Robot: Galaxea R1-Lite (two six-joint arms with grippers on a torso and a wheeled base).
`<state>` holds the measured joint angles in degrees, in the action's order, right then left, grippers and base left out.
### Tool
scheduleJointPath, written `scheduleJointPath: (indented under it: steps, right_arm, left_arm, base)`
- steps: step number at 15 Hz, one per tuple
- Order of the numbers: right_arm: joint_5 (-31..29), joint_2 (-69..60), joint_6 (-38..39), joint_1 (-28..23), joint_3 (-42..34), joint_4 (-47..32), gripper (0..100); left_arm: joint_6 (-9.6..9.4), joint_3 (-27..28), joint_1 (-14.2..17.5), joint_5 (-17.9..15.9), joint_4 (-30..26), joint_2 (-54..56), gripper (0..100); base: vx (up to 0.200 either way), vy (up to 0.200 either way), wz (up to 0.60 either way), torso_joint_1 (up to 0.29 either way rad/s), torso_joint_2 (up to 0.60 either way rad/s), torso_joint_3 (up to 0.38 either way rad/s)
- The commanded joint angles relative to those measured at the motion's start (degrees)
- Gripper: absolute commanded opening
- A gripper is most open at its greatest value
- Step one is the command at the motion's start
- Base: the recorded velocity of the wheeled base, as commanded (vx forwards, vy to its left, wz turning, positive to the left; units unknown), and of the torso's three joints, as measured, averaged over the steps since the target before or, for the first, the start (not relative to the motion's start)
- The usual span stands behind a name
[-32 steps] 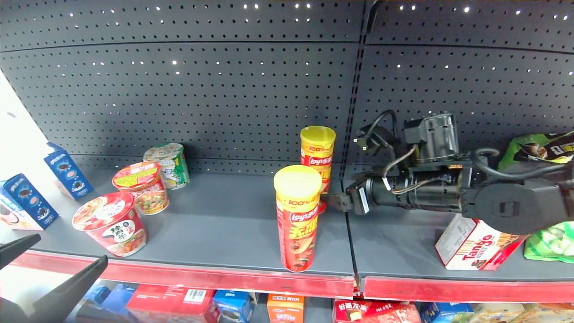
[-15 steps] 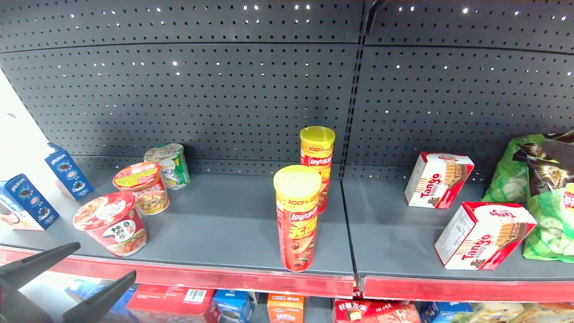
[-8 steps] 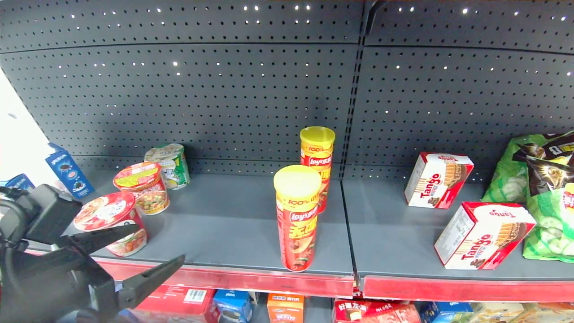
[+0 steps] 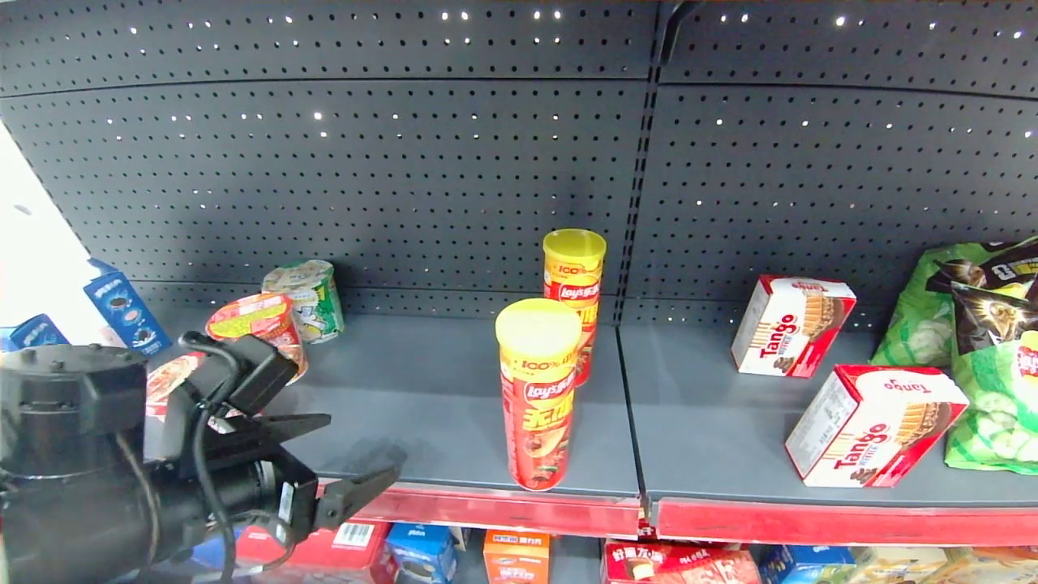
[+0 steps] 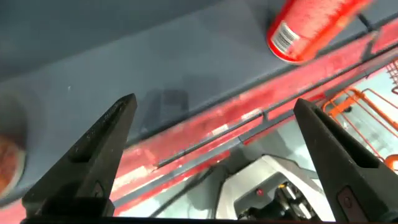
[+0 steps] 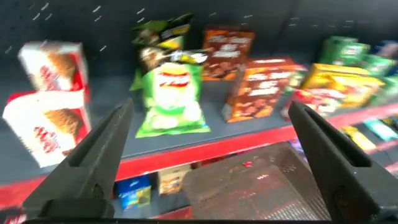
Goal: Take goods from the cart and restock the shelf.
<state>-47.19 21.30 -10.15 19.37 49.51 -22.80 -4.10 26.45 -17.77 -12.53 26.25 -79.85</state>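
On the shelf [image 4: 438, 381] I see a near chip can [image 4: 537, 397] upright by the front edge at the middle, and a far chip can [image 4: 573, 280] upright just behind it. Noodle cups [image 4: 306, 296] sit to the left, with blue cookie boxes [image 4: 122, 312] at the far left end. To the right, well apart from the cans, sit two wafer boxes [image 4: 791, 326], then green snack bags [image 4: 985, 365]. A perforated back panel [image 4: 405, 178] rises behind.

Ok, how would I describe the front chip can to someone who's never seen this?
Find the grey shelf with the red front strip. Near its middle stand two tall red cans with yellow lids. The front chip can is the one by the shelf's edge, ahead of the back can.
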Motion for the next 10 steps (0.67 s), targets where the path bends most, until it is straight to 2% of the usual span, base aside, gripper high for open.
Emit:
scheduleJointPath:
  steps: [1, 4, 6, 8, 10]
  right_arm:
    - [-0.01, -0.91, -0.04, -1.88, 0.86, -0.41, 100]
    - [-0.01, -0.38, -0.66, -3.29, 4.20, -2.43, 100]
    - [-0.01, -0.20, -2.41, -3.29, 5.34, -2.96, 100]
    - [-0.01, -0.03, -2.50, -3.46, 5.43, -2.87, 100]
    - [-0.01, -0.12, -2.50, -3.64, 5.43, -2.96, 100]
  left_arm:
    - [-0.03, 5.45, -0.68, 0.14, 1.44, -9.01, 100]
    - [-0.03, 6.68, -0.51, 0.40, 1.53, -12.61, 100]
    - [-0.12, 7.21, -0.95, 0.40, 3.72, -15.07, 100]
    - [-2.58, 7.38, -1.21, 0.32, 4.16, -16.66, 100]
    - [-3.46, 8.26, -1.30, 0.40, 4.16, -18.15, 100]
  base:
    - [0.000, 0.000, 0.00, 0.000, 0.00, 0.000]
    - [0.000, 0.000, 0.00, 0.000, 0.00, 0.000]
    - [0.000, 0.000, 0.00, 0.000, 0.00, 0.000]
    - [0.000, 0.000, 0.00, 0.000, 0.00, 0.000]
    - [0.000, 0.000, 0.00, 0.000, 0.00, 0.000]
